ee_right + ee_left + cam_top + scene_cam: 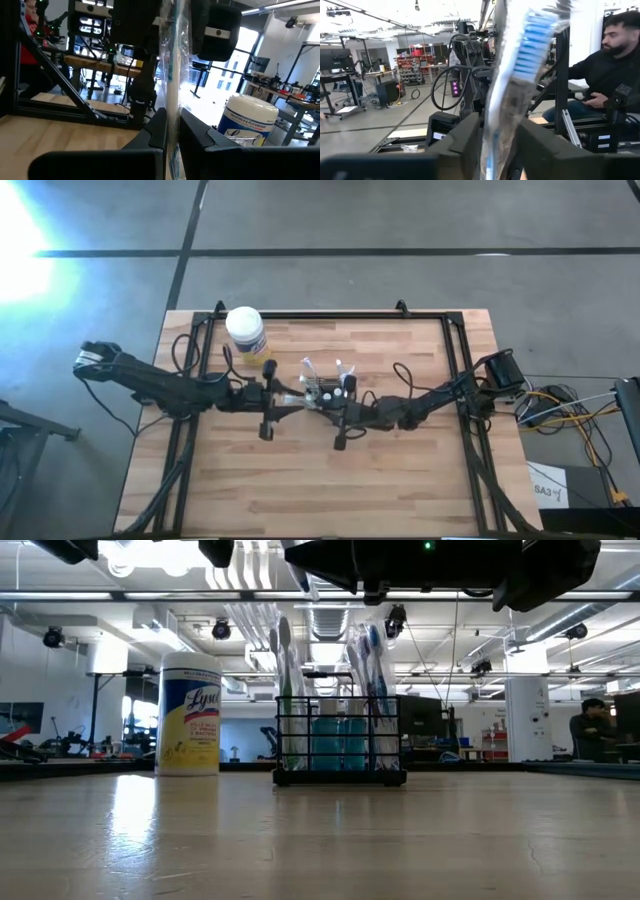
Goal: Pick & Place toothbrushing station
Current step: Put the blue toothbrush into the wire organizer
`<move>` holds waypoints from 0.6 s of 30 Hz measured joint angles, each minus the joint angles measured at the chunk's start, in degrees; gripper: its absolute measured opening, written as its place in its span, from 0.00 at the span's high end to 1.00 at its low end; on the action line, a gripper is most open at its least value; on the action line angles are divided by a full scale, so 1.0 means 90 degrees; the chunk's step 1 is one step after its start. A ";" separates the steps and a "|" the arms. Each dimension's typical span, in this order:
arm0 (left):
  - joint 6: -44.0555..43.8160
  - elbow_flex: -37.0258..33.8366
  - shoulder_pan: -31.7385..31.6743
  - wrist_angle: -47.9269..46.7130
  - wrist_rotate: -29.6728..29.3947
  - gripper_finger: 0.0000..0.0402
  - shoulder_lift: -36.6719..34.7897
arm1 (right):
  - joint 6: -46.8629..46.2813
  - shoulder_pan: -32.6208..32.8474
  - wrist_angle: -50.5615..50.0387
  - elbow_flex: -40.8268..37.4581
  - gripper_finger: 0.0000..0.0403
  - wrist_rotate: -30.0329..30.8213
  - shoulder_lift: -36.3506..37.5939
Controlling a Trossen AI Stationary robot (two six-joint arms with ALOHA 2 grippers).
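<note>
The toothbrushing station (pixel 340 745), a black slotted holder, stands by its base on the wooden table (pixel 300 480) at mid table (pixel 330 391). Wrapped toothbrushes (pixel 284 690) stand upright in it. My left gripper (pixel 305 393) comes in from the table's left, above the holder. It is closing on a wrapped toothbrush with blue-and-white bristles (pixel 532 47). My right gripper (pixel 342 396) comes in from the table's right and is shut on the same wrapped toothbrush (pixel 172 60). In the low view both grippers are dark shapes at the top edge. My left gripper (pixel 500 137) is closing on the wrapped toothbrush's shaft (pixel 495 125), below the bristle head, with its two fingers. The fingers lie level, from the table's left, across the brush. The brush stands nearly upright. My right gripper (pixel 172 127) pinches the same wrapped toothbrush's shaft (pixel 172 107), lower down, between its two fingers, wrapper and all. The fingers lie level, from the table's right, across the brush. The brush stands upright.
A yellow jar with a white lid (pixel 245 332) stands far left of the holder; it also shows in the low view (pixel 189 715) and the right wrist view (pixel 250 120). A black frame (pixel 330 313) runs round the table. A person (pixel 615 65) sits beyond the table's right side.
</note>
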State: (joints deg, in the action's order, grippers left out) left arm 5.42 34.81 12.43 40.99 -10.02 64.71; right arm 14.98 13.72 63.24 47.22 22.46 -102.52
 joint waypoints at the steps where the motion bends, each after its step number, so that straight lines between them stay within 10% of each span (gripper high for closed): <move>1: 0.0032 0.0000 0.0000 0.0000 0.0011 0.72 0.0000 | 0.0000 0.0000 0.0000 0.0000 0.95 0.0001 0.0000; 6: 0.0230 0.0000 0.0000 -0.0019 0.0294 0.95 -0.0002 | -0.0010 0.0005 -0.0005 -0.0002 0.95 -0.0034 0.0000; 18: 0.0281 0.0247 0.0048 -0.0970 0.0403 0.94 -0.0403 | 0.0004 0.0029 -0.0347 -0.0012 0.73 0.0049 0.0092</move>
State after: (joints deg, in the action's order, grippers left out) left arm 7.95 37.03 12.86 32.26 -6.39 61.08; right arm 15.02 13.98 60.12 47.11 22.90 -101.69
